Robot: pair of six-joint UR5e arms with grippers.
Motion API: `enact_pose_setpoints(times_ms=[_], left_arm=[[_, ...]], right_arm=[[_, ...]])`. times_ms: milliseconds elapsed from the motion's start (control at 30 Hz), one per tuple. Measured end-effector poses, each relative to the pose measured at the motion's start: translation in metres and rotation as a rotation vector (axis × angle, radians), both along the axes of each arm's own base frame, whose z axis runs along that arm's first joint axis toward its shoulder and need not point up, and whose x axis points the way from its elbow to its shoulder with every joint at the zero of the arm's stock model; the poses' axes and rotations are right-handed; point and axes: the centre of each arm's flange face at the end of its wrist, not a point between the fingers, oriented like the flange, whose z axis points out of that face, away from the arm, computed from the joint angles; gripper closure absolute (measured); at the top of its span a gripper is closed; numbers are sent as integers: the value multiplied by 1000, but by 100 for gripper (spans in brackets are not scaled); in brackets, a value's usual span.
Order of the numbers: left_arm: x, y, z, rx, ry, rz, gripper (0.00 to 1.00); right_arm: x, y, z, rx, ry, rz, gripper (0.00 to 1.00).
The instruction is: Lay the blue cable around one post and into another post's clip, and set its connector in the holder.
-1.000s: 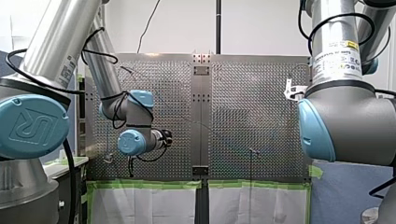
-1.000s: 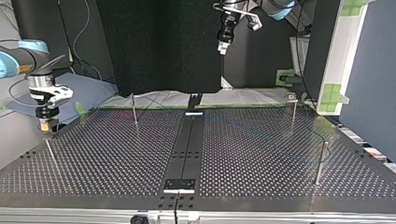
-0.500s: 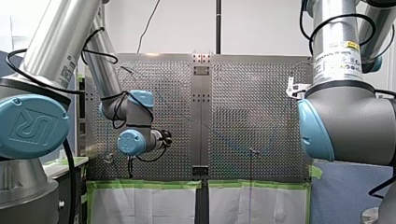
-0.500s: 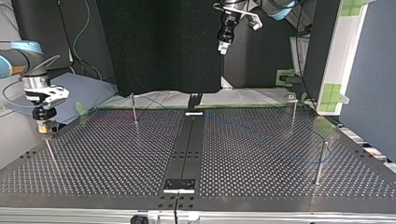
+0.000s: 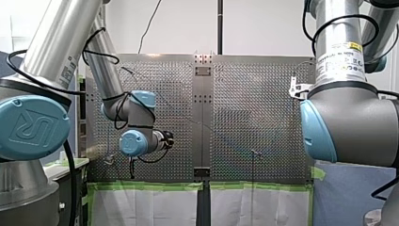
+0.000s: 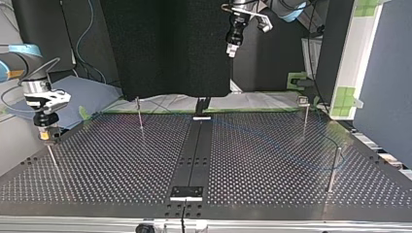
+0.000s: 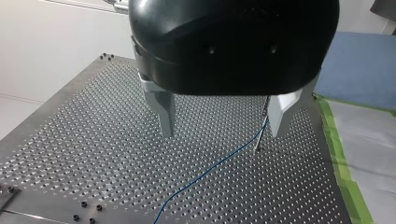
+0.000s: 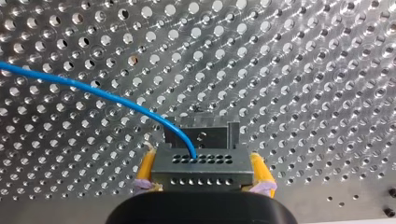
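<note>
**Right gripper carrying the connector at the table's edge**

Compared with a second ago, my right gripper (image 6: 46, 137) stands slightly further toward the top view's left. My left gripper (image 6: 232, 48) has not moved. The right gripper's yellow pads (image 8: 145, 170) are clamped against both sides of the grey connector (image 8: 201, 165), held over the perforated table (image 8: 303, 70). The blue cable (image 8: 93, 91) leaves the connector's upper face and curves away across the holes. My left gripper hangs with its fingers wide apart, holding nothing. Beneath it the cable runs to a thin post (image 7: 261, 133).
</note>
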Motion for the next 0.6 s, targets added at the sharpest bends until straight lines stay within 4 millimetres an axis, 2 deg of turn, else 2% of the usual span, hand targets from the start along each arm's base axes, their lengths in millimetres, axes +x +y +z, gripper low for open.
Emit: enact_pose_setpoints(times_ms=[600], left_arm=[[0, 0, 0, 1, 1, 1, 0]], right_arm=[[3, -7, 3, -3, 1, 33, 100]])
